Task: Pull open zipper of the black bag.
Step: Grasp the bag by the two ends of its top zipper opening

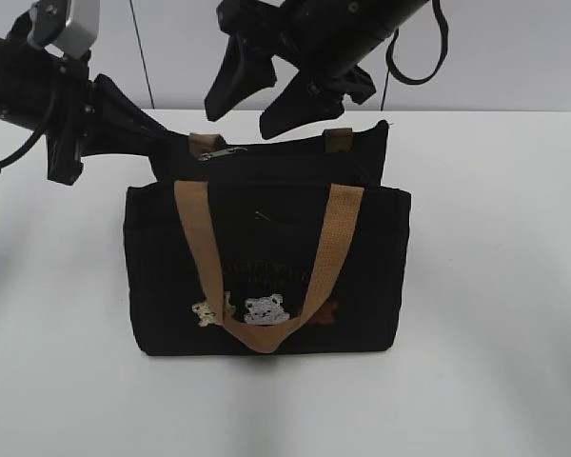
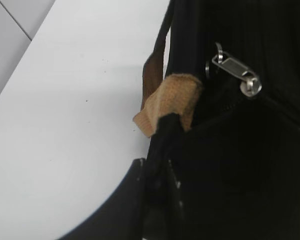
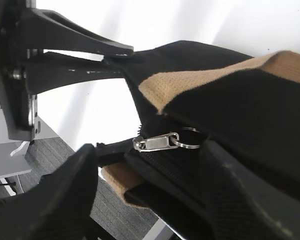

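Note:
The black bag (image 1: 266,276) stands upright mid-table, bear patches facing front. The zipper runs along its top, and its silver pull tab (image 1: 219,152) (image 2: 235,72) (image 3: 157,142) lies flat near the bag's left end. My left gripper (image 1: 176,143) (image 2: 155,170) is shut on a fold of black fabric at that left end, just beside the rear tan strap (image 2: 172,102). Its fingers (image 3: 80,42) meet on the bag's corner. My right gripper (image 1: 238,124) (image 3: 150,165) hangs open over the bag top, with one finger on each side of the zip line and nothing held.
The front tan handle (image 1: 266,333) droops down the bag's front face. White table (image 1: 57,362) surrounds the bag on all sides. Past the table's edge, grey floor (image 3: 115,210) shows in the right wrist view.

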Controlling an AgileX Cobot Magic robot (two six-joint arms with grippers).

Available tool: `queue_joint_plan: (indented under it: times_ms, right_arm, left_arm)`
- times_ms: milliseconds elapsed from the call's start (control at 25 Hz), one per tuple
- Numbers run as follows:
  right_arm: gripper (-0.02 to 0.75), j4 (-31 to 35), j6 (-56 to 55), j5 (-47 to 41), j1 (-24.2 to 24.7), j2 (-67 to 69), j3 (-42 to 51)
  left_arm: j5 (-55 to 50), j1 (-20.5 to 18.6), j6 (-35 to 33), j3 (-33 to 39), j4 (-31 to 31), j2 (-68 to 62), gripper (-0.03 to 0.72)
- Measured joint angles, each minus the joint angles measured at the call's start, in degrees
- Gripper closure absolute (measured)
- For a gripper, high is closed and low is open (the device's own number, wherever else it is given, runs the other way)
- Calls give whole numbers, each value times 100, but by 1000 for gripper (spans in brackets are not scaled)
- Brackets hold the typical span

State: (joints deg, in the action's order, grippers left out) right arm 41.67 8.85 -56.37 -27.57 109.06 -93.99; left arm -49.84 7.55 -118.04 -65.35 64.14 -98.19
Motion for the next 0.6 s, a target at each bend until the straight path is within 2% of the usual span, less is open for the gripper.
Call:
queue_joint_plan:
  times_ms: [600]
  right_arm:
    - [256,8,-195,-179,0,197,-14]
  left_arm:
    - [91,0,43,0,83,0,633]
